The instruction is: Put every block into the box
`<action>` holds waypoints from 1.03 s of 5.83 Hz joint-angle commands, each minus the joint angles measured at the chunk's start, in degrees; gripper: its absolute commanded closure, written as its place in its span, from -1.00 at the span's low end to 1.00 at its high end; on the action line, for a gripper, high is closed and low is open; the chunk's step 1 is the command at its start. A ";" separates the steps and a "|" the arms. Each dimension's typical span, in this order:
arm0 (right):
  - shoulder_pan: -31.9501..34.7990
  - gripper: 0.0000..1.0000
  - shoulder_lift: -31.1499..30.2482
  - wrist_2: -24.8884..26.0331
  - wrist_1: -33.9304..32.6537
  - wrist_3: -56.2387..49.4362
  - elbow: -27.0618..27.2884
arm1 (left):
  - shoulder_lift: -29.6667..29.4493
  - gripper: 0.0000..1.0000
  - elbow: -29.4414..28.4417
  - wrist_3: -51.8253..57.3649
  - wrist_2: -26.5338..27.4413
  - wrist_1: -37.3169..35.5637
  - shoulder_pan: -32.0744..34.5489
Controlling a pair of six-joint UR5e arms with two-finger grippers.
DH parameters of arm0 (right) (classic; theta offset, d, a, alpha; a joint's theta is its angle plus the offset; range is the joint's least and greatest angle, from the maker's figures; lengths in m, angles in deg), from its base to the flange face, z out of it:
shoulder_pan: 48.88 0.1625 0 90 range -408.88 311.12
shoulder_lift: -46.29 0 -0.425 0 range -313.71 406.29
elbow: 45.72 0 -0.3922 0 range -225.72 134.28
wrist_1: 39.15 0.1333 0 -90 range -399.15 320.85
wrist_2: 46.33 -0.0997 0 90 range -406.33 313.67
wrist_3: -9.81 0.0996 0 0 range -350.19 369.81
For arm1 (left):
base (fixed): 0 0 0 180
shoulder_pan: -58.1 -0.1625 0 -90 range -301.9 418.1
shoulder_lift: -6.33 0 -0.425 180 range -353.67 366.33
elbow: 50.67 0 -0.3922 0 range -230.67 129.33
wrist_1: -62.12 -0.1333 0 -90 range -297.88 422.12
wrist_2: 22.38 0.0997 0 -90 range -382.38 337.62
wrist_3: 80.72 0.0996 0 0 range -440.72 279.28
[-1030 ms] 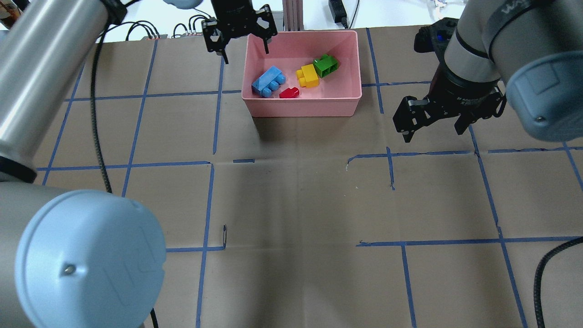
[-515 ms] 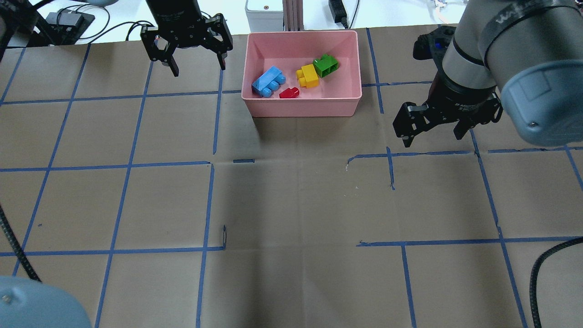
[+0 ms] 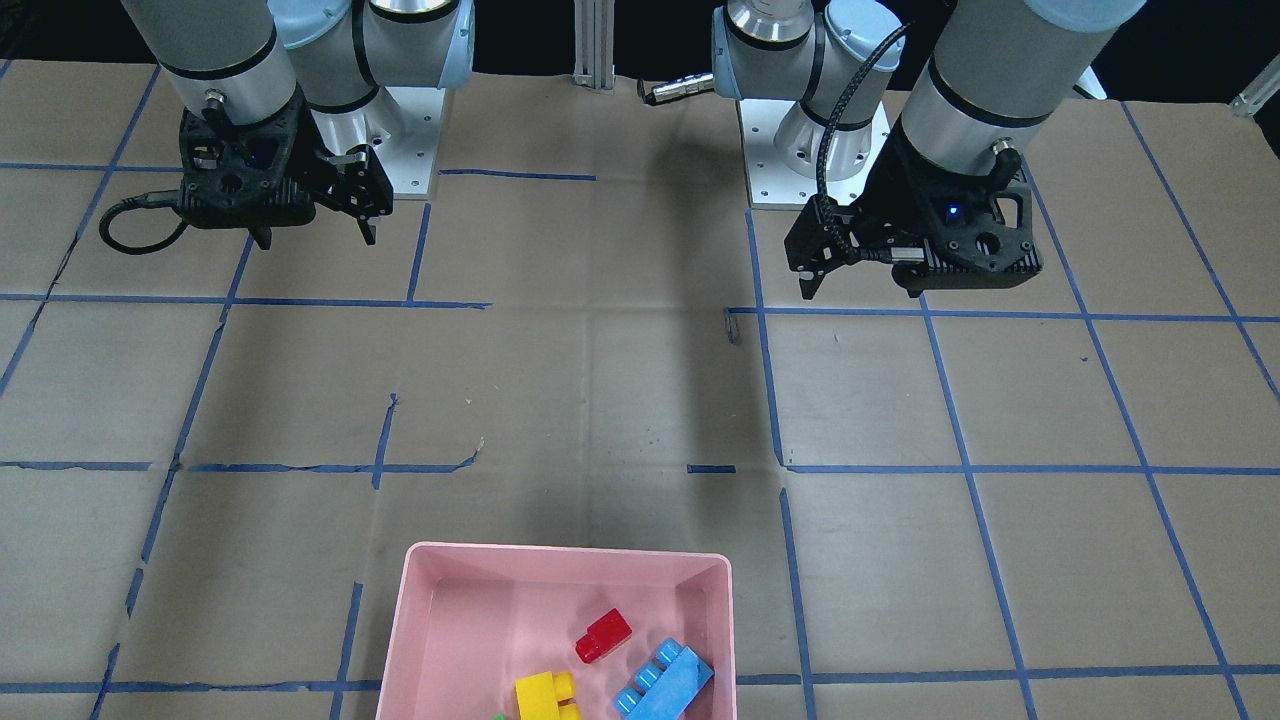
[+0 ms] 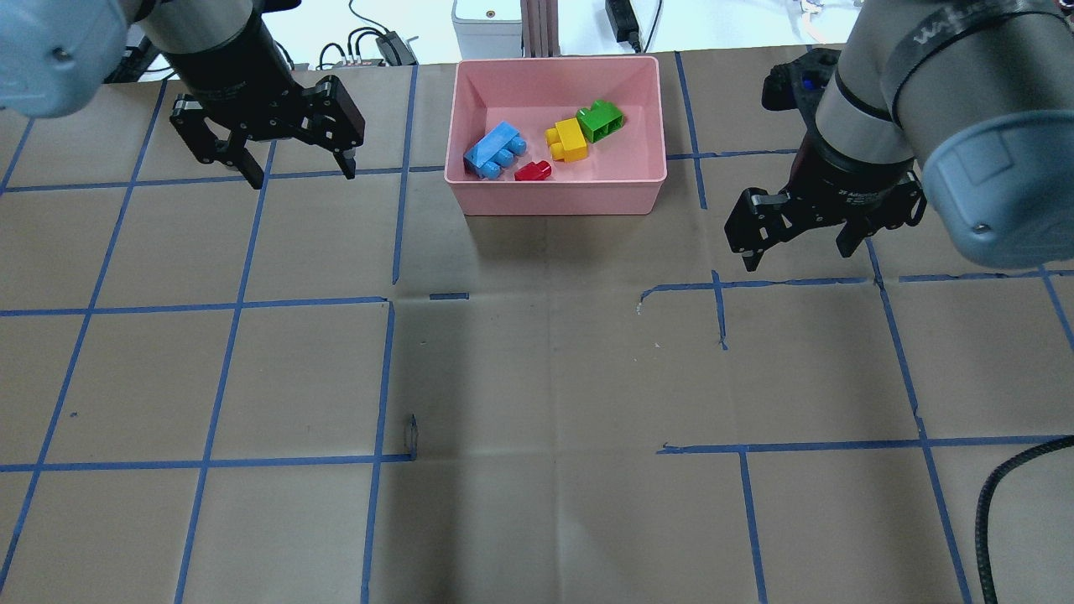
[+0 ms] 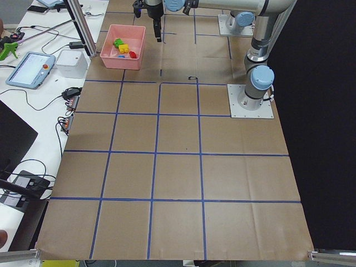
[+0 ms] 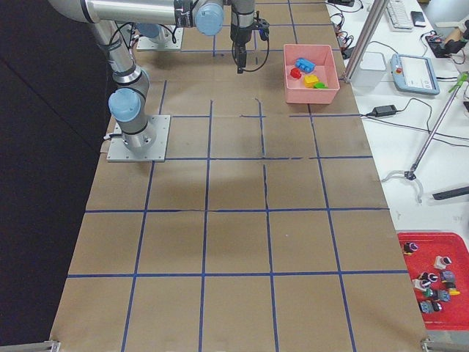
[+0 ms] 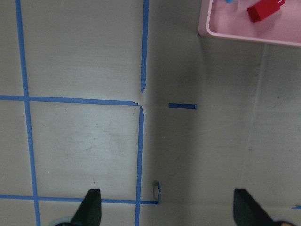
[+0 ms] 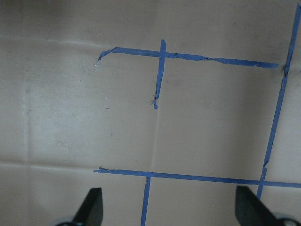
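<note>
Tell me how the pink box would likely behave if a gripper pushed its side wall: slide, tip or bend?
It would probably slide, not tip: the pink box is shallow and wide, flat on the brown paper. It looks like thin plastic, so likely light; the wall may flex a little. The loose blue block inside could shift.

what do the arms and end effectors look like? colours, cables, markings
Left arm and right arm: silver-grey tubes, light-blue joint caps, black bands. Left end effector and right end effector: black, two-fingered, on black wrist mounts. A black cable runs to each wrist; the right collar has small white lettering.
</note>
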 commanded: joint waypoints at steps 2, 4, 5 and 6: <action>-0.06 -0.99 -0.03 0.00 -0.03 0.09 0.06 | 3.41 -0.99 2.60 0.86 0.37 -3.16 -0.06; -0.06 -0.99 0.06 -0.09 -0.11 0.17 -0.03 | 4.21 -0.99 2.60 0.95 0.28 -2.29 -0.41; -0.06 -1.00 0.06 -0.09 -0.11 0.09 0.06 | 4.21 -0.99 2.60 1.82 0.37 -2.20 -0.41; -0.06 -0.99 0.06 -0.09 -0.11 0.17 -0.03 | 4.29 -0.99 2.60 4.35 0.54 -2.20 -0.50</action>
